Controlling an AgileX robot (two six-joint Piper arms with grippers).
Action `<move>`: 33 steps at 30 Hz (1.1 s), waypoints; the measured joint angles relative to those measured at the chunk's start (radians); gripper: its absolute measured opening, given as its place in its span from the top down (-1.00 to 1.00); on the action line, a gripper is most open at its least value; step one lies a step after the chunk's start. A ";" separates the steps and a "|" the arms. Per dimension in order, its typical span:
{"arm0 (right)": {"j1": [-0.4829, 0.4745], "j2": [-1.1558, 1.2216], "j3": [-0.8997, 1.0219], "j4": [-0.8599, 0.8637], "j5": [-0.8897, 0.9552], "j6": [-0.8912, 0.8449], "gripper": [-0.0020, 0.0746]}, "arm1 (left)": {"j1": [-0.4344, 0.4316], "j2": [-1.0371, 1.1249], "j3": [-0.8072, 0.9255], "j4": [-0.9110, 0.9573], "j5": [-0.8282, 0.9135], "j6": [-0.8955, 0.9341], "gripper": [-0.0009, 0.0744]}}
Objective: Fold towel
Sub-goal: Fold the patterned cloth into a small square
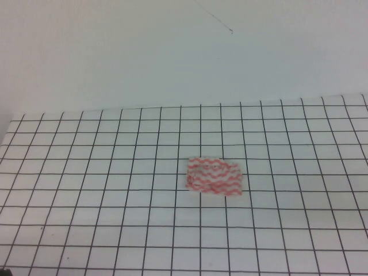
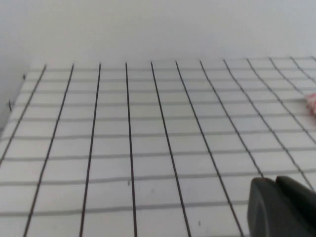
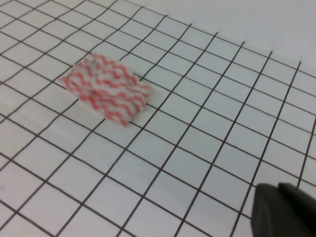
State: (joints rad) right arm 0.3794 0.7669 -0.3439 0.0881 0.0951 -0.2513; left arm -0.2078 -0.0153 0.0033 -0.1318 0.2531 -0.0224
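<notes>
A small towel (image 1: 214, 176) with red and white wavy stripes lies folded into a compact rectangle near the middle of the gridded table. It shows again in the right wrist view as the towel (image 3: 106, 89), and only its edge (image 2: 311, 102) shows in the left wrist view. Only a dark tip of my left arm appears in the high view, at the bottom left corner. My left gripper (image 2: 275, 180) is shut with nothing in it, above bare table well to the left of the towel. My right gripper (image 3: 277, 186) is also shut and holds nothing, well clear of the towel toward the near right.
The table (image 1: 115, 190) is white with a black grid. Its far edge meets a plain white wall (image 1: 172, 52). Pale grey background shows at the table's left edge (image 1: 7, 123).
</notes>
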 joint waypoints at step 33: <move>-0.343 -0.515 0.049 -0.002 0.197 0.000 0.95 | 0.000 0.000 0.000 -0.002 0.063 -0.011 0.98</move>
State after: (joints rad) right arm 0.0360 0.2515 -0.2954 0.0865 0.2919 -0.2513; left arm -0.2078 -0.0153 0.0036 -0.1340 0.3166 -0.0330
